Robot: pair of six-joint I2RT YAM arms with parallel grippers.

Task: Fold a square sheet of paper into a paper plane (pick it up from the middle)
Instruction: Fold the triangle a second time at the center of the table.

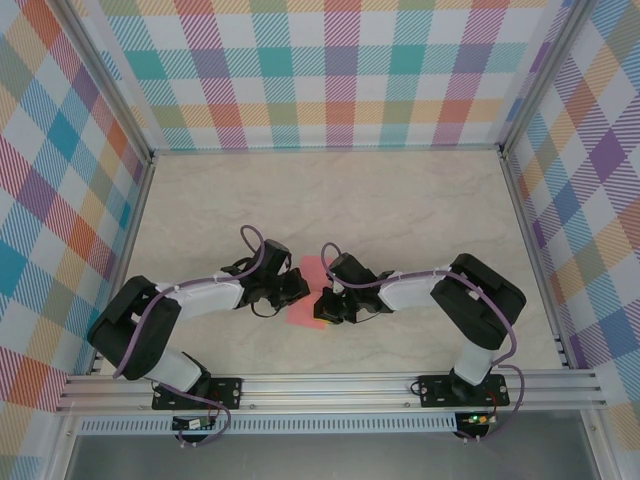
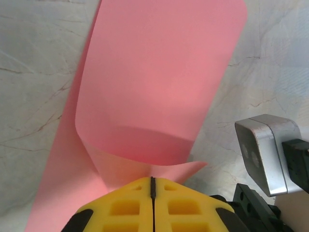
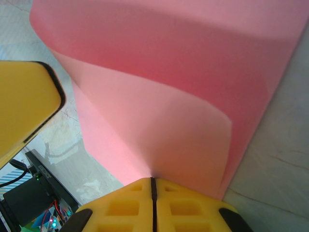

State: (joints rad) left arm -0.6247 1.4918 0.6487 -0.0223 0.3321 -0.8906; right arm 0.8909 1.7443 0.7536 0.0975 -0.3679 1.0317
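Paper [image 1: 307,270], salmon-pink and only partly folded, sits mid-table [image 1: 420,200] in the top view. You have the left gripper [image 1: 293,291] at its 9 o'clock edge and the right gripper [image 1: 326,305] at 3 o'clock, probably so each side is held while a crease forms; the arms cover most of the sheet. In the left wrist view the left gripper [image 2: 152,180] has its fingers pressed together, pinching the paper [image 2: 159,87] where a curled flap rises toward 12 o'clock. A silver block [image 2: 264,150] at 4 o'clock is cut off. In the right wrist view the right gripper [image 3: 153,180] likewise pinches the paper [image 3: 169,96] at a converging bend. A yellow finger [image 3: 24,106] at 9 o'clock is probably the left gripper's. You cannot tell the fold's crispness.
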